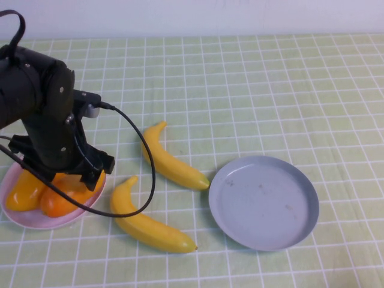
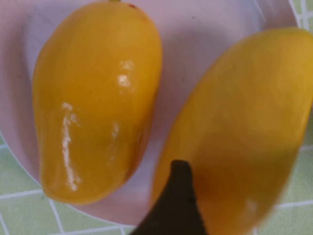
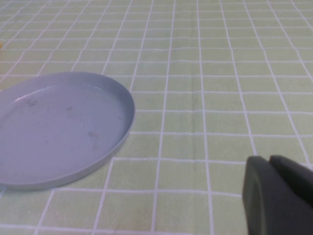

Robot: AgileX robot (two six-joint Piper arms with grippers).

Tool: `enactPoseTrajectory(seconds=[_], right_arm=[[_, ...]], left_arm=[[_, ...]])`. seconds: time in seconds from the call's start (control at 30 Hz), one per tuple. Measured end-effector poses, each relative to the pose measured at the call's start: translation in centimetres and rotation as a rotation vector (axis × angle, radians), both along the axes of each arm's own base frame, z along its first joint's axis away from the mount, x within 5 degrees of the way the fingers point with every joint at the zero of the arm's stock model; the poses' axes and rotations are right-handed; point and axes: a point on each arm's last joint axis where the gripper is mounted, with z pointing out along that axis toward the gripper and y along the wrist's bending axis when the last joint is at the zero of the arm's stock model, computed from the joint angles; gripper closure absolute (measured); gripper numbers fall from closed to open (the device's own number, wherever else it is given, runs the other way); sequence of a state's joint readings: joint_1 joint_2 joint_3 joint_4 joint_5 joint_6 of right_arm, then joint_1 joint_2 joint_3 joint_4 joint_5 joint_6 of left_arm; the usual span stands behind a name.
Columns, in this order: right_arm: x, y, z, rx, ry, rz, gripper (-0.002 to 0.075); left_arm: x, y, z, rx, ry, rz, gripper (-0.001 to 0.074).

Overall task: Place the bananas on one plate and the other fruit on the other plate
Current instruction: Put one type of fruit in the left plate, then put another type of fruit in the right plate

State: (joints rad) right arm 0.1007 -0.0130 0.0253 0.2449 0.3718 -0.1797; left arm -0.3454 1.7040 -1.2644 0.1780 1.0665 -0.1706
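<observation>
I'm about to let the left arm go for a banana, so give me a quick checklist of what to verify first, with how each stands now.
1. Both mangoes rest on the pink plate: ok.
2. Left pincer clear of the mangoes: cannot tell; it hangs right above them.
3. Both bananas lie bare on the cloth between the plates: ok.
4. Grey-blue plate holds nothing: ok.
5. Right pincer shut, low over the cloth beside the grey-blue plate: ok.
</observation>
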Motion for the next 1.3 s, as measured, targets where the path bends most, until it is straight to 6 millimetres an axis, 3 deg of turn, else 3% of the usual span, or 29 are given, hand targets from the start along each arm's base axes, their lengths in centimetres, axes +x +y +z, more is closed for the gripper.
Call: enactPoseTrajectory(seconds=[0.1, 0.17, 0.3, 0.37, 0.43, 0.53, 0.63, 0.8, 0.97, 1.1, 1.3], right_arm=[[0.0, 0.0, 0.0, 0.0, 0.0, 0.0, 0.0742], [0.0, 0.0, 0.0, 0.0, 0.0, 0.0, 0.0741], [0.0, 0.0, 0.0, 0.0, 0.0, 0.0, 0.0742], [0.0, 0.0, 0.0, 0.0, 0.0, 0.0, 0.0742], [0.0, 0.0, 0.0, 0.0, 0.0, 0.0, 0.0741], [0.0, 0.0, 0.0, 0.002, 0.0, 0.0, 0.0742], [0.0, 0.0, 0.0, 0.002, 0.0, 0.0, 0.0742], [0.0, 0.0, 0.0, 0.002, 0.0, 0.0, 0.0741], [0.0, 0.0, 0.0, 0.002, 0.0, 0.0, 0.0741], [0.0, 0.0, 0.0, 0.002, 0.0, 0.0, 0.0741], [0.0, 0.0, 0.0, 0.002, 0.0, 0.0, 0.0741]], left_arm=[[0.0, 0.1, 0.1, 0.006, 0.002, 0.013, 0.0106], [0.1, 0.1, 0.5, 0.011, 0.005, 0.02, 0.0073], [0.1, 0.2, 1.8, 0.028, 0.028, 0.036, 0.0094], [0.1, 0.2, 2.5, 0.027, 0.021, 0.039, 0.0166], [-0.2, 0.3, 3.3, 0.021, 0.0, 0.039, 0.0293], [-1.0, 0.7, 5.1, 0.012, -0.046, 0.04, 0.0569], [-2.5, 1.2, 7.3, -0.018, -0.134, 0.035, 0.0683], [-7.5, 3.0, 11.2, -0.102, -0.359, 0.014, 0.0724], [-12.9, 4.8, 12.7, -0.193, -0.569, 0.008, 0.0731], [-17.2, 6.2, 12.2, -0.267, -0.729, 0.001, 0.0731], [-22.1, 7.8, 8.9, -0.328, -0.897, -0.029, 0.0731]])
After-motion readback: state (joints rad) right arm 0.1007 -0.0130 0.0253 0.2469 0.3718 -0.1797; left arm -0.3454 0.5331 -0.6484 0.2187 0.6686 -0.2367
